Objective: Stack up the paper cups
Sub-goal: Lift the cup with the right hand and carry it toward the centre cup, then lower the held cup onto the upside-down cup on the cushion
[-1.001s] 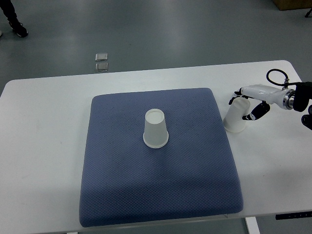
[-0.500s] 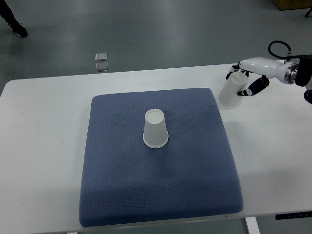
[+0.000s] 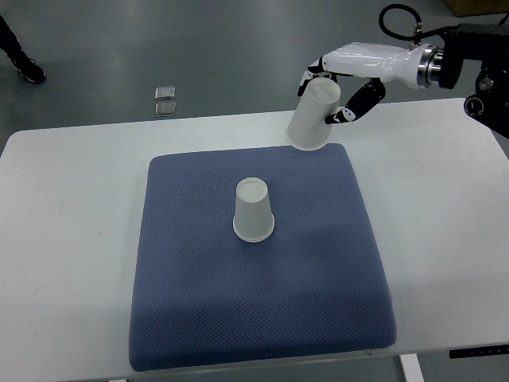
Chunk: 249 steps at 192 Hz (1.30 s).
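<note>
— What is the right hand (image 3: pixel 343 86) doing above the white surface (image 3: pixel 71 239)?

— It reaches in from the right edge, its mostly black fingers (image 3: pixel 359 102) closed around a white paper cup (image 3: pixel 313 116). The held cup is upside down, tilted, its wide mouth pointing down and to the left, and it hangs in the air over the far right corner of the blue mat (image 3: pixel 262 310).

— And the second cup?

— An upturned white cup (image 3: pixel 254 210) stands on its rim near the middle of the mat, a little toward the far edge, flat base up. It is well apart from the held cup, nearer and to the left of it.

— How does the mat sit?

— It covers most of the middle of the surface, leaving bare white margins along the left and right edges and a narrower strip at the far edge.

— Is the other arm showing?

— No left arm appears in the top view.

— Anything beyond the surface?

— Grey floor, with two small square metal plates (image 3: pixel 165 101) set into it just past the far edge, and a person's dark shoe (image 3: pixel 29 50) at the top left corner.
</note>
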Motion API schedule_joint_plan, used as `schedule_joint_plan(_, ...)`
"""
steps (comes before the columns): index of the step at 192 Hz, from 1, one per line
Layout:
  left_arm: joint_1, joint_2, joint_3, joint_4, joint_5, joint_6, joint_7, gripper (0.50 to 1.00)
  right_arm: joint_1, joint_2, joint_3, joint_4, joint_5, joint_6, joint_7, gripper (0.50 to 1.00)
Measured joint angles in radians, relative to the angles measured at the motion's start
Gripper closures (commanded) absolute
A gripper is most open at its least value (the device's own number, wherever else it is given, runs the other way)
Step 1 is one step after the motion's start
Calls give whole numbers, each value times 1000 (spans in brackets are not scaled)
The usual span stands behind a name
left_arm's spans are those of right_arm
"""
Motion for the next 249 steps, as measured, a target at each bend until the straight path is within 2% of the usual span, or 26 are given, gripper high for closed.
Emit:
schedule_joint_plan(66, 0, 0, 0, 0, 0, 0, 0, 500, 63, 111, -2, 42, 1, 104, -7, 1000)
schedule_joint_plan(117, 0, 0, 0, 0, 0, 0, -1, 500, 66, 148, -5, 84, 3, 162, -10, 1000)
schedule_joint_plan(249, 0, 0, 0, 0, 0, 0, 0, 500, 64, 174, -59, 87, -29, 147, -34, 1000)
